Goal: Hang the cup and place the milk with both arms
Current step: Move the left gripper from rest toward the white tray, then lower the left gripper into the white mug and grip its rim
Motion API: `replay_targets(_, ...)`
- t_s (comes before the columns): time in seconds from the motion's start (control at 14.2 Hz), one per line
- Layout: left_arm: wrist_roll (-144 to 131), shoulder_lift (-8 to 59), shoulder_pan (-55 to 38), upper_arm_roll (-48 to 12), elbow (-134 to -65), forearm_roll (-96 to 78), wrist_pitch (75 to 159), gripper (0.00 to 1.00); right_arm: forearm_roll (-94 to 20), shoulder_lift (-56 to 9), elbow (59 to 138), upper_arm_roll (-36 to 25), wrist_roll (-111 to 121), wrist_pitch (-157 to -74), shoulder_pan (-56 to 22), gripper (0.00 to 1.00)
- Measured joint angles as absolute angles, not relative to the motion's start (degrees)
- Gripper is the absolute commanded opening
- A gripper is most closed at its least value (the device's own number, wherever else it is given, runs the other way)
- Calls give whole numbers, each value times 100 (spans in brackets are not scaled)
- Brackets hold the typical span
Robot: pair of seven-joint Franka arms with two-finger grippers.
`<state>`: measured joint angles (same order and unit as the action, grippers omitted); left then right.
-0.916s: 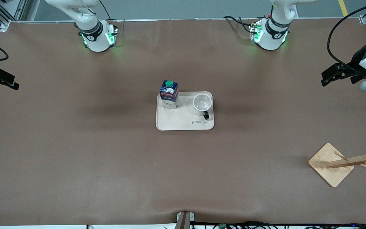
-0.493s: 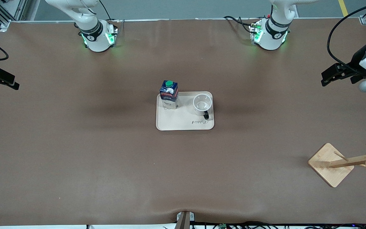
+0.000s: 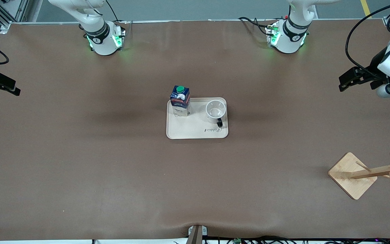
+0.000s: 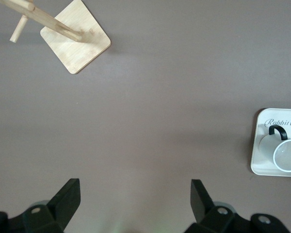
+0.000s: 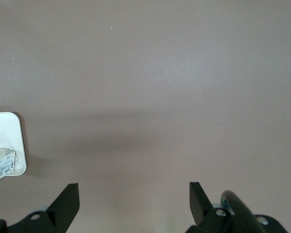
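The white cup (image 3: 215, 110) with a black handle stands upright on a cream tray (image 3: 195, 130) at the table's middle; it also shows in the left wrist view (image 4: 286, 154). The dark blue milk carton (image 3: 180, 100) with a green cap stands on the same tray, beside the cup toward the right arm's end; its pale edge shows in the right wrist view (image 5: 2, 167). My left gripper (image 3: 345, 81) is open and empty, up over the table at the left arm's end. My right gripper (image 3: 7, 88) is open and empty over the right arm's end.
A wooden cup rack (image 3: 377, 171) with pegs on a square bamboo base (image 3: 350, 176) stands near the front camera at the left arm's end; it also shows in the left wrist view (image 4: 75, 41). Brown table surface (image 3: 113, 169) surrounds the tray.
My left gripper has moved slightly toward the table's middle and toward the bases. The right arm, cup and milk have not moved.
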<state>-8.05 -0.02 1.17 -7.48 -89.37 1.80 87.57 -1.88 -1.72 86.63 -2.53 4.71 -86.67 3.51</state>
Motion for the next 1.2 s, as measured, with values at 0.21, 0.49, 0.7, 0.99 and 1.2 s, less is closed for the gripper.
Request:
replay_targets(0.21, -822, 123, -44, -845, -8941, 180, 8757, 100, -188, -172, 8663, -255, 471, -8667, 352, 100)
replay_targets(0.49, -1346, 456, -470, -976, -8943, 179, 8868, 100, -188, -172, 8663, -259, 471, -8661, 352, 100)
replay_targets(0.7, -1720, 756, -843, -1046, -8958, 98, 9167, 100, -188, -172, 8662, -260, 471, -8658, 352, 100)
replay_targets(0.99, -2699, 1159, -1392, -1179, -9168, 10, 9760, 100, -188, -172, 8662, -261, 471, -8656, 352, 100)
replay_targets(1.2, -3516, 1558, -1951, -1196, -9334, 9, 10259, 100, -188, -172, 8662, -262, 471, -8654, 352, 100)
